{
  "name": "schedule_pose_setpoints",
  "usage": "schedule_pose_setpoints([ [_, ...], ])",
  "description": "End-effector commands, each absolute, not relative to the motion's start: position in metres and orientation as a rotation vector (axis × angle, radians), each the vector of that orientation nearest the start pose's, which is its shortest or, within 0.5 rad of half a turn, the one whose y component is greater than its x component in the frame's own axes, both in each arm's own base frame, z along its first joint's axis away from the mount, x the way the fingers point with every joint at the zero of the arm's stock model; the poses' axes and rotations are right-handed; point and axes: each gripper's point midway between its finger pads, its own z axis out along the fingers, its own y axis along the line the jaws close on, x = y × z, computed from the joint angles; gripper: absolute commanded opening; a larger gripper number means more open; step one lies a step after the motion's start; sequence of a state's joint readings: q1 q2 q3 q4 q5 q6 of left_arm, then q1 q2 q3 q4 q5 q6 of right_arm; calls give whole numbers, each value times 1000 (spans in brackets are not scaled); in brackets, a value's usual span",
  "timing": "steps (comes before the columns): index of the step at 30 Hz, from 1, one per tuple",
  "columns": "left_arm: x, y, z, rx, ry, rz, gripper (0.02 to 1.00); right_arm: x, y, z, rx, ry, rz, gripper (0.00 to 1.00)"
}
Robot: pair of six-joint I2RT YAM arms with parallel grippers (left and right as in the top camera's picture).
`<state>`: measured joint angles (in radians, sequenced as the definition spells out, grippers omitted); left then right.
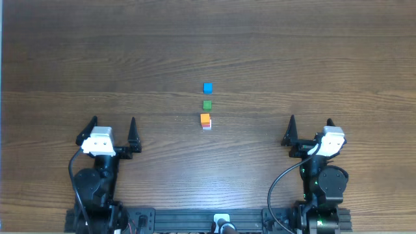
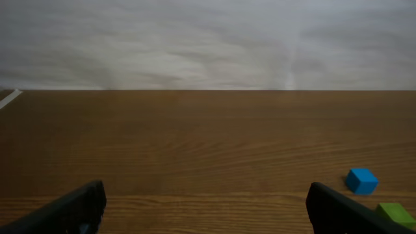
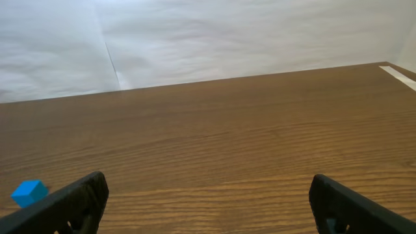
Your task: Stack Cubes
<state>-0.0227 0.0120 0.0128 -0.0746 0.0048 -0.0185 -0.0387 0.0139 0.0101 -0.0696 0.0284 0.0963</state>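
Three spots in a short line at the table's middle hold the cubes: a blue cube point(image 1: 207, 88) farthest from the arms, a green cube point(image 1: 207, 104) in front of it, then an orange cube point(image 1: 205, 118) sitting on a pink cube point(image 1: 207, 125). The left wrist view catches the blue cube point(image 2: 361, 180) and a corner of the green cube point(image 2: 396, 213); the right wrist view shows the blue cube point(image 3: 29, 193). My left gripper point(image 1: 110, 130) stands open at the lower left, well away from the cubes. At the lower right my right gripper point(image 1: 309, 130) is open too, with nothing between its fingers.
The wooden table point(image 1: 208, 45) stretches bare around the cubes. A pale wall point(image 2: 208, 39) rises behind the far edge. A white strip point(image 3: 400, 77) marks the table's side edge.
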Motion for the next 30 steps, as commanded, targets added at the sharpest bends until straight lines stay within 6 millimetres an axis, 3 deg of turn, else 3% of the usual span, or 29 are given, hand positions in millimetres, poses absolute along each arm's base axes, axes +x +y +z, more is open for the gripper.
schedule_pose_setpoints([
  [1, 246, -7, 157, 23, 1646, -29, 1000, 246, -17, 157, 138, 1637, 3, 991],
  [7, 246, -7, 157, 23, 1646, -29, 1000, 246, -17, 157, 138, 1637, 5, 991],
  [13, 246, -7, 157, 23, 1646, -29, 1000, 247, -2, 162, 137, 1621, 141, 991],
  [19, 246, -7, 157, 23, 1646, -29, 1000, 237, 54, 173, -116, 1588, 415, 991],
  [23, 246, -7, 157, 23, 1646, -29, 1000, 232, 63, 176, -161, 1592, 463, 991],
  [30, 246, -7, 157, 24, 1646, -30, 1000, 222, 60, 237, -170, 1583, 402, 993],
])
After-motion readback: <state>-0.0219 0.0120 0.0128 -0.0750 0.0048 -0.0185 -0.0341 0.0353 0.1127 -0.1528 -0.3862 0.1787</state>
